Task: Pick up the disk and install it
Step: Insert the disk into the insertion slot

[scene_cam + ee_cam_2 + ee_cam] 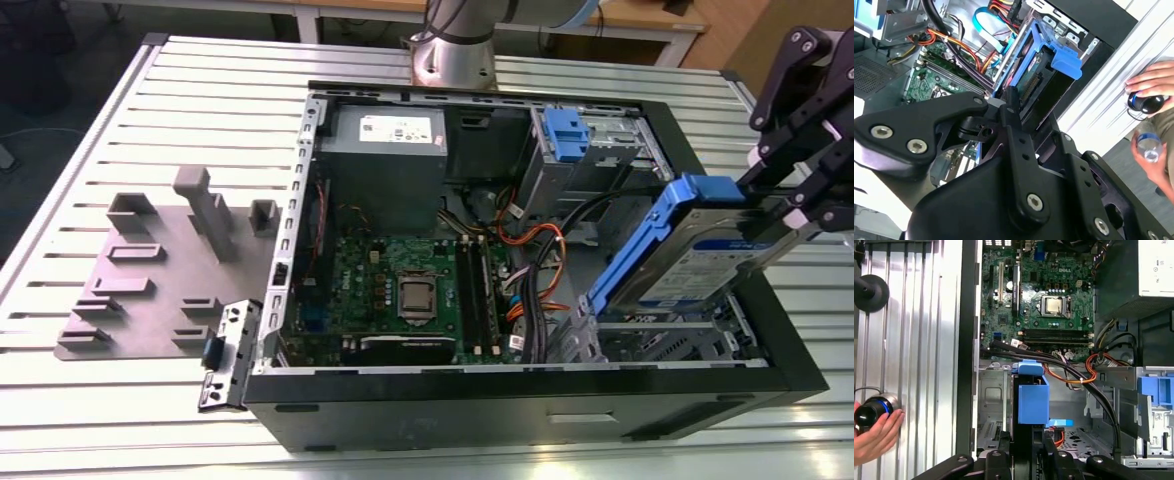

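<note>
Blue-framed disk (697,252) — clamped between gripper (778,203) fingers | tilted above open computer case (534,388)

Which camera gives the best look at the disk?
The exterior view: the disk shows its label and blue carrier. The second wrist view shows its connector end and tab; the first wrist view, its blue edge.

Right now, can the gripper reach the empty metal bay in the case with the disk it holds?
Probably yes. The gripper holds the disk tilted right above the empty bay, whose top looks open. The black cables pass close beside it and might brush the disk.
</note>
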You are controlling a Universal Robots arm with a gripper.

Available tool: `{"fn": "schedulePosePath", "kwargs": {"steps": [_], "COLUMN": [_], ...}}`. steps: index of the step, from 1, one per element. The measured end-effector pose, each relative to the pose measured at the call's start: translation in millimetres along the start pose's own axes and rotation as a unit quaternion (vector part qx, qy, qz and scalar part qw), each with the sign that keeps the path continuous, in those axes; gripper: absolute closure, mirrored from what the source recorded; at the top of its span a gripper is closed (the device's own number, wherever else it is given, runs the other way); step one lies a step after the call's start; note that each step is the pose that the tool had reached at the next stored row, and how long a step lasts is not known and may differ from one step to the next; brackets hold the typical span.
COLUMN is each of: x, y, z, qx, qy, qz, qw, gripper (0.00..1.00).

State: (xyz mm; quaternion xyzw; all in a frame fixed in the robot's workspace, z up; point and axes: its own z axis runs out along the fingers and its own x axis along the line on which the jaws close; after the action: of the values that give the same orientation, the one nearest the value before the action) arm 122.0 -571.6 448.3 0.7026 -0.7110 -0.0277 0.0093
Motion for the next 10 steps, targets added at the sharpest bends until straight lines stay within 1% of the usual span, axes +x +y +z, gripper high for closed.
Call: {"fn": "schedulePosePath", "kwargs": {"steps": [6, 10], "x": [0.0, 0.1], "y": [0.0, -0.2], "z": [0.5, 3.9], "qx": [0.0006, 0.0008], "qy": [-0.0011, -0.0016], "qz": [0.021, 0.03], "qw": [0.99977, 0.99955], "gripper": [0.65, 0.65]}}
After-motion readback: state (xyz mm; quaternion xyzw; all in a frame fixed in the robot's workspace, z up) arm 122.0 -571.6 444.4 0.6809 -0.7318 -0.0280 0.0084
